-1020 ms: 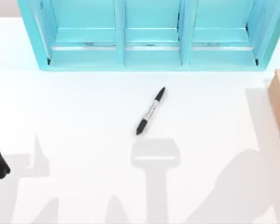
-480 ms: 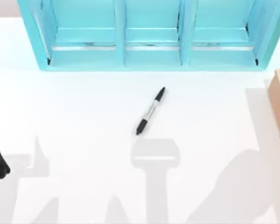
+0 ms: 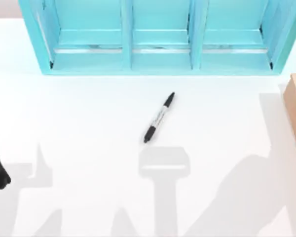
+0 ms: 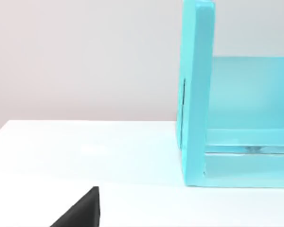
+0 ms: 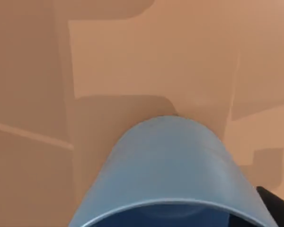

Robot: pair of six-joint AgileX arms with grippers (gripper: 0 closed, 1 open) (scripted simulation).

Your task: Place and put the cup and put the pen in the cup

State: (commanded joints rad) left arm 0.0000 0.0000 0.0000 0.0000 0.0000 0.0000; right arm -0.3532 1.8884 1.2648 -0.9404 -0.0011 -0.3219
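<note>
Cup (image 5: 165, 170) sits in the wooden box (image 5: 132, 56); finger state can't be told; a loose grip risks tipping it.

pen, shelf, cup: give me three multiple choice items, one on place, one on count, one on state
1. Where does the pen lie?
A. inside the shelf
B. on the table in front of the shelf
C. in the cup

2. How many open bays does the turquoise shelf show from above?
A. three
B. one
C. five

3. What stands in the blue cup?
A. the pen
B. a spoon
C. nothing that can be seen

Answers:
1 B, the pen lies flat on the white table.
2 A, two dividers split it.
3 C, the pen is out on the table.
</note>
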